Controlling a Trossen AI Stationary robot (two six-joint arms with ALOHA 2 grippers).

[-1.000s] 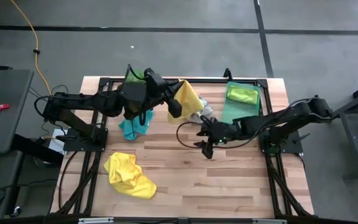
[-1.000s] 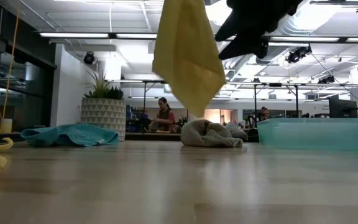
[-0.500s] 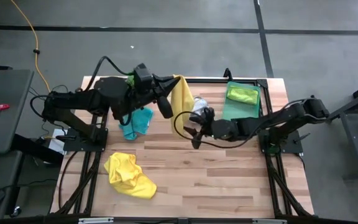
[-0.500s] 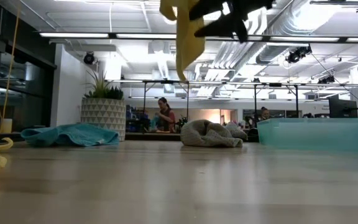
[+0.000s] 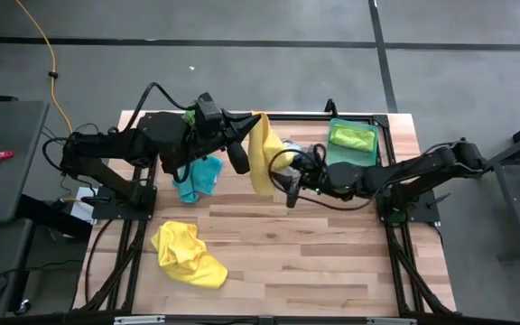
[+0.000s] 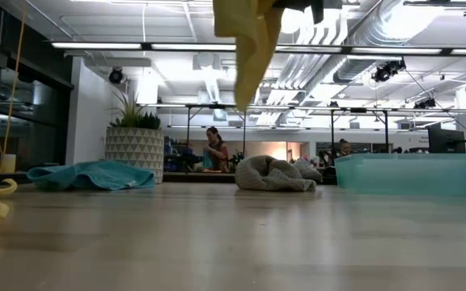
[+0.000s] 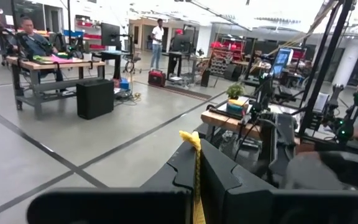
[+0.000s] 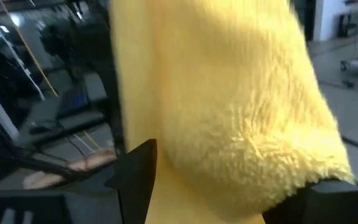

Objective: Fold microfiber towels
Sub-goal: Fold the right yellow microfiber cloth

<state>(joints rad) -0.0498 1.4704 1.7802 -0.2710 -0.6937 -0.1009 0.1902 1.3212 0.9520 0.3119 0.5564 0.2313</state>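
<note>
My left gripper (image 5: 245,152) is shut on a yellow towel (image 5: 262,155), held high over the table's far middle. The towel hangs down with its tip (image 6: 245,103) well above the wood. My right gripper (image 5: 289,183) is open at the towel's lower part, and the yellow pile (image 8: 229,118) fills the gap between its fingers. A teal towel (image 5: 199,178), a second yellow towel (image 5: 188,255) and a grey-white towel (image 6: 275,174) lie crumpled on the table. A lime green towel (image 5: 351,137) lies in the tray. My left gripper pinches the yellow towel's upper edge (image 7: 196,163) between its two fingers, which point level toward the table's right. The towel is lifted clear and hangs slack below the fingers. My right gripper's fingers stand on either side of the towel's lower part; I cannot tell whether they touch it.
A translucent green tray (image 5: 339,164) stands at the far right and shows in the low view (image 6: 403,174). A plant in a white pot (image 6: 133,144) stands at the far left behind my left arm. Bare wood lies in the near middle and right.
My left gripper has risen and drawn back toward the table's far left with the yellow towel, whose tip now hangs higher above the wood. My right gripper has gone up and toward the table's far side, to the towel's lower part.
</note>
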